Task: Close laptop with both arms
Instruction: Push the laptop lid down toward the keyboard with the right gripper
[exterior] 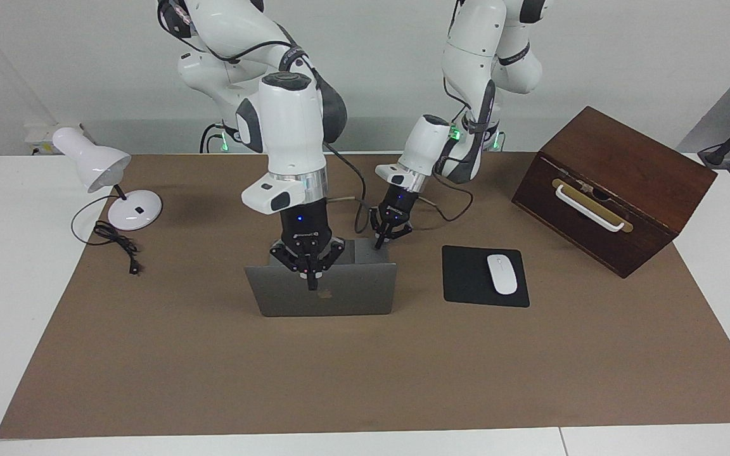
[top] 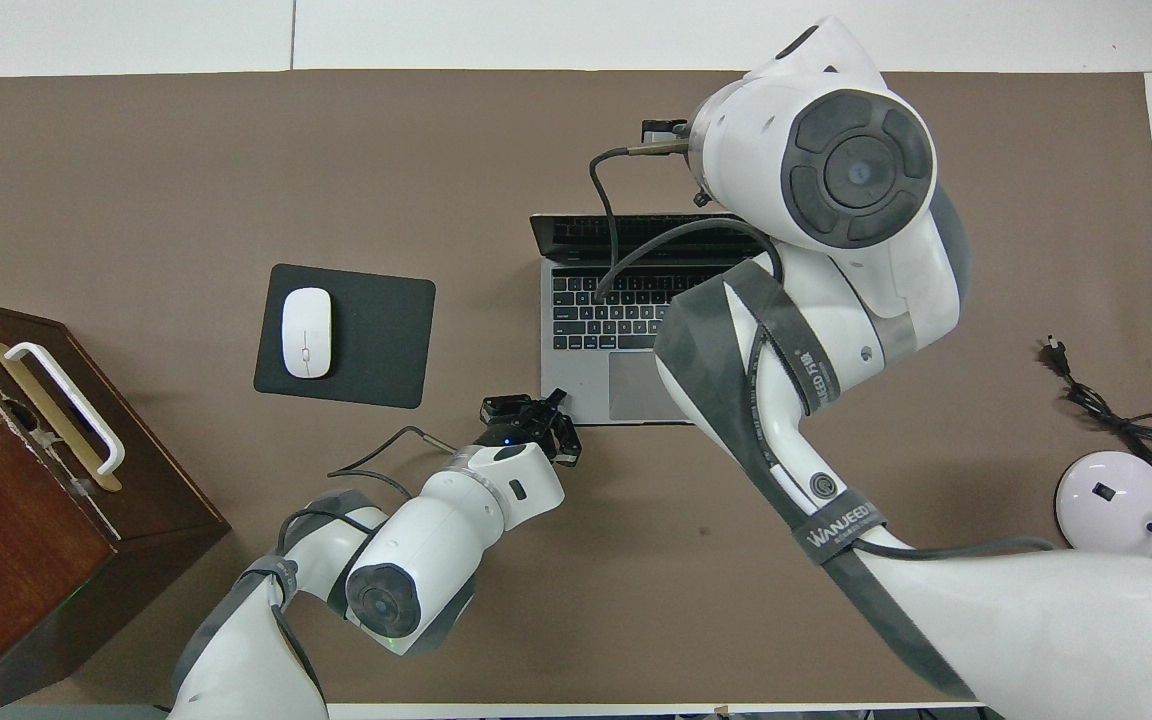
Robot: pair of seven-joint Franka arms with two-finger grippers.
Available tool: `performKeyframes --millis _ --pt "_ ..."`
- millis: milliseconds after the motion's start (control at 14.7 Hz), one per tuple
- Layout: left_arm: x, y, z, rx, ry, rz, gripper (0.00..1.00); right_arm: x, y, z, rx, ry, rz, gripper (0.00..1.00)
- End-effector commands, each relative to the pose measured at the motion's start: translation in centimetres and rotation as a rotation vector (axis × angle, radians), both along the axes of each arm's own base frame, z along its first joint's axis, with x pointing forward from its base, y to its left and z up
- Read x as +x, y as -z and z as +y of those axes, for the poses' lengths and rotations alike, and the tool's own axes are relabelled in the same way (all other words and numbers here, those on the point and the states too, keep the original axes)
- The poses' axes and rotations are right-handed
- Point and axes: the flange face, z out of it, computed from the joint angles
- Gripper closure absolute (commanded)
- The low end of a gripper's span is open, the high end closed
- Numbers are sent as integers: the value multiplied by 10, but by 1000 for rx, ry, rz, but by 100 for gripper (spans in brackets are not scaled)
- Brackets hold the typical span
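Observation:
The silver-grey laptop (exterior: 339, 297) stands open in the middle of the brown mat, its lid upright and the apple logo facing away from the robots. Its keyboard deck shows in the overhead view (top: 591, 310). My right gripper (exterior: 309, 273) points down at the middle of the lid's top edge. In the overhead view it is hidden under its own wrist. My left gripper (exterior: 385, 239) is low at the deck's corner nearest the robots, toward the left arm's end. It also shows in the overhead view (top: 541, 412).
A black mousepad (exterior: 466, 278) with a white mouse (exterior: 502, 273) lies beside the laptop toward the left arm's end. A dark wooden box (exterior: 615, 190) stands past it. A white desk lamp (exterior: 108, 174) and its cord (exterior: 118, 244) are at the right arm's end.

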Motion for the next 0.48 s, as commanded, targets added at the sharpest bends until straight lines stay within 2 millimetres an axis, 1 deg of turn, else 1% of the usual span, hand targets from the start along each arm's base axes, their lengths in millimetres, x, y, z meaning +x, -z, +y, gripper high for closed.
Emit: performKeyframes --millis 0,68,341,409 --pt "-3 21 -1 31 20 8 100 8 2 9 19 3 -10 100" --pt "-4 23 0 35 23 8 100 7 3 13 22 0 -11 100" --pt "-4 27 1 43 25 11 100 12 6 5 31 9 -5 100" --pt "-3 26 0 46 31 7 100 12 9 6 34 -2 3 100"
